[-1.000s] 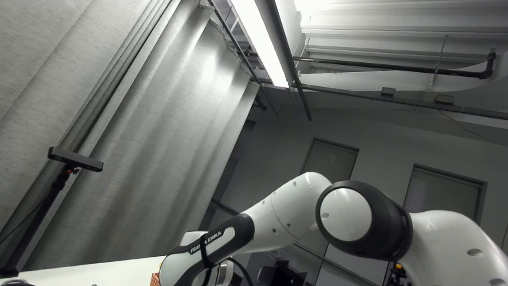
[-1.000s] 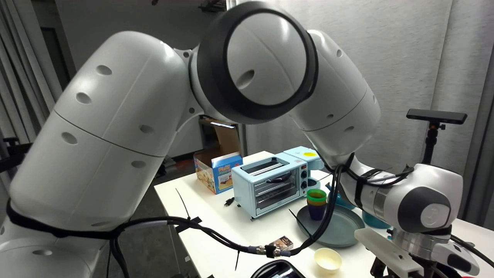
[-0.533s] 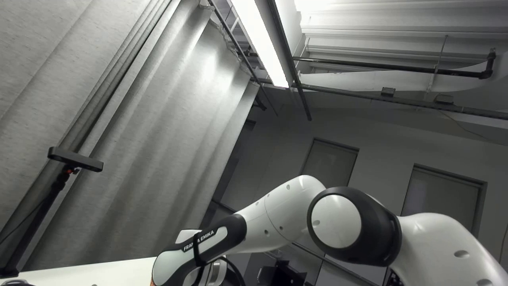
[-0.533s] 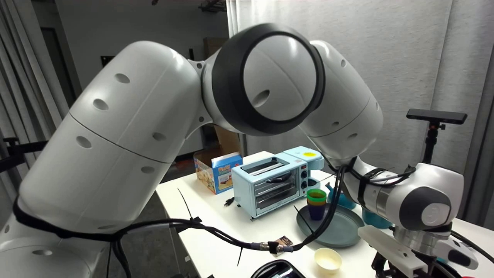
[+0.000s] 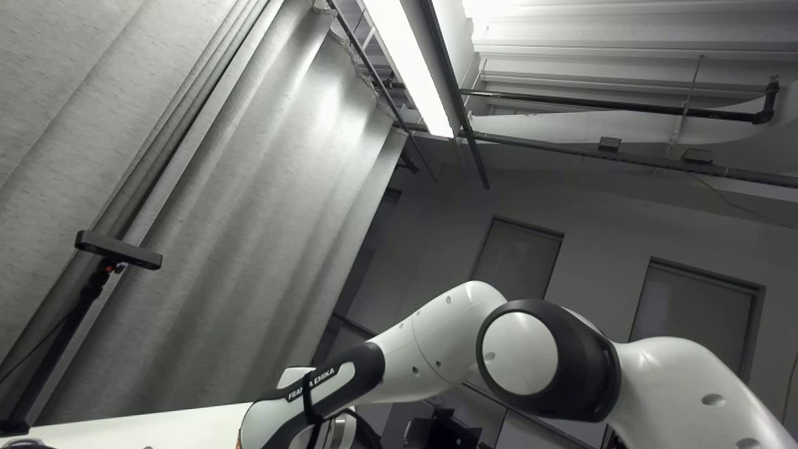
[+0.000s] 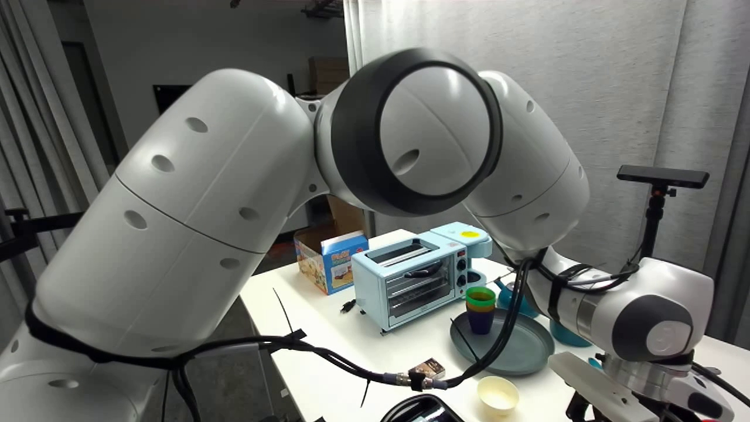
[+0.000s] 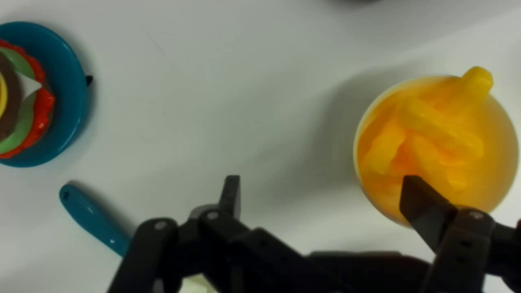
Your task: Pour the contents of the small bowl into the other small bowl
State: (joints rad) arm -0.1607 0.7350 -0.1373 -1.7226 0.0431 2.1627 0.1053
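A small pale-rimmed bowl [image 7: 504,142] holding yellow, fry-like pieces [image 7: 443,130] stands at the right of the wrist view. One piece sticks up over its rim. My gripper [image 7: 322,179] is open with nothing between its fingers. Its right finger overlaps the lower part of this bowl in the picture; I cannot tell the height gap. A small cream bowl [image 6: 498,395] stands on the table in an exterior view and looks empty. In that view the gripper's fingers are cut off at the lower right edge. The filled bowl is out of view in both exterior views.
In the wrist view are a teal pan [image 7: 67,110] with a toy burger and a teal handle [image 7: 93,219]. An exterior view shows a grey plate [image 6: 527,351] with stacked cups [image 6: 480,310], a blue toaster oven [image 6: 410,275], a small card box [image 6: 430,368] and a dark item [image 6: 422,410].
In both exterior views the arm's elbow has lowered. The wrist has shifted slightly right and down in the view with the table. The cream bowl and other table items have not moved.
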